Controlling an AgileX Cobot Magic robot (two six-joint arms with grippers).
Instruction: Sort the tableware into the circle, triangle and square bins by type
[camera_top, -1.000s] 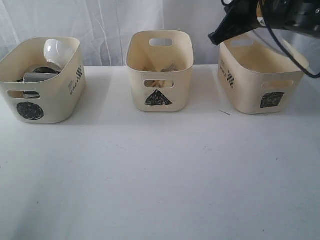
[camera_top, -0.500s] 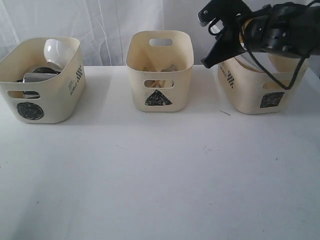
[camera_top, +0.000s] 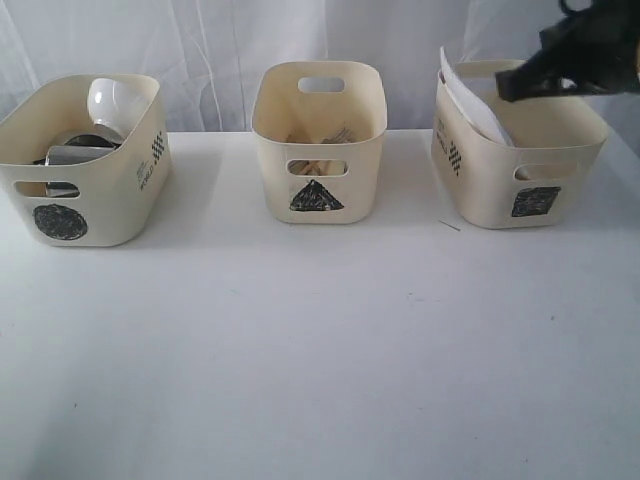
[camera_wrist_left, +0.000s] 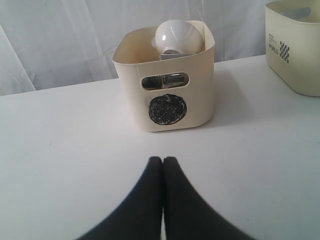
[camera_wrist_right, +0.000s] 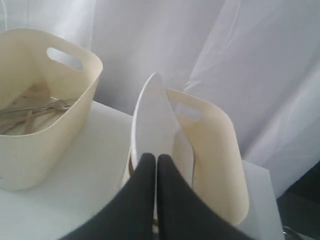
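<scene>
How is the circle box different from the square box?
The circle bin has a black circle on its front; the square bin has a black square. The circle bin holds a white bowl and steel ware; the square bin holds a white plate leaning on edge. Both are cream tubs with cut-out handles.

Matt cream plastic bins (camera_top: 319, 140), glossy white bowl (camera_wrist_left: 178, 36)

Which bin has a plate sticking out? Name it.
The square-marked bin, rightmost in the exterior view: a white plate leans above its rim. The circle bin and triangle bin show none.
</scene>
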